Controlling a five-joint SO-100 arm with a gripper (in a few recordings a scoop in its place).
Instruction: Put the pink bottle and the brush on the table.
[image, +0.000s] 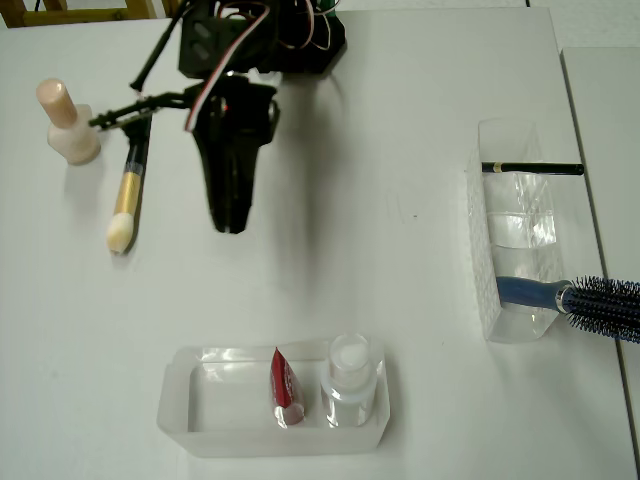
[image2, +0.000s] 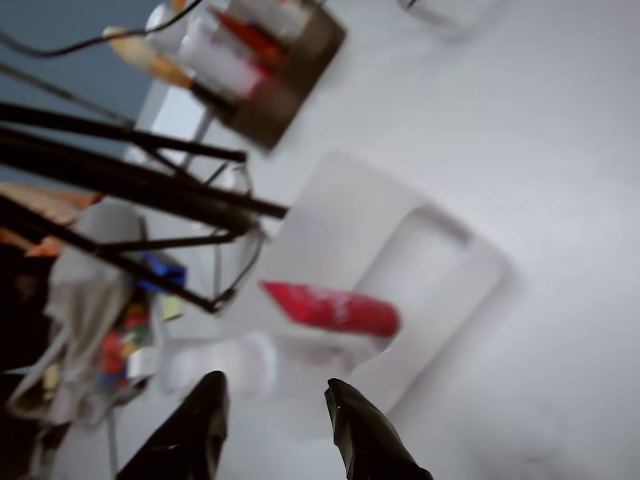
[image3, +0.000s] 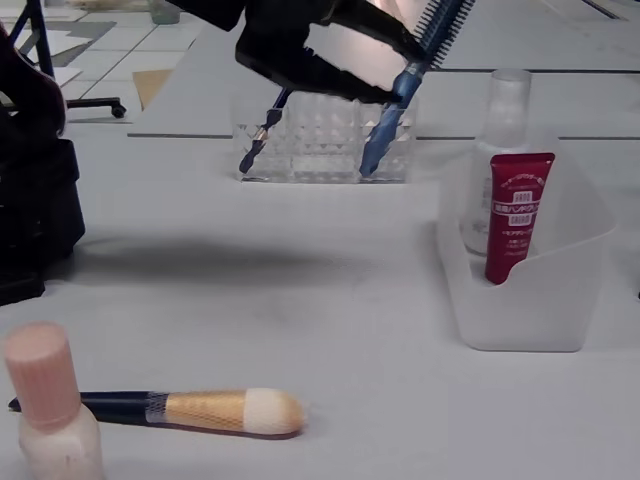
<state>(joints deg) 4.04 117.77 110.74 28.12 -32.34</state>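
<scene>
The pink bottle (image: 68, 125) stands upright on the white table (image: 400, 250) at the far left of the overhead view. The brush (image: 128, 196) lies flat just right of it, cream tip toward the near side. In the fixed view the pink bottle (image3: 45, 410) and the brush (image3: 190, 411) lie at the lower left, close together. My black gripper (image: 228, 222) hangs in the air right of the brush, apart from both things. In the wrist view my gripper (image2: 275, 384) is open with nothing between its fingers. It also shows high up in the fixed view (image3: 406, 76).
A frosted tray (image: 200, 420) near the front holds a red tube (image: 286, 388) and a clear bottle (image: 350, 380). A clear organiser (image: 515, 240) at the right holds a black pencil (image: 535, 168) and a blue hairbrush (image: 590, 302). The arm's base (image: 260, 40) stands at the back.
</scene>
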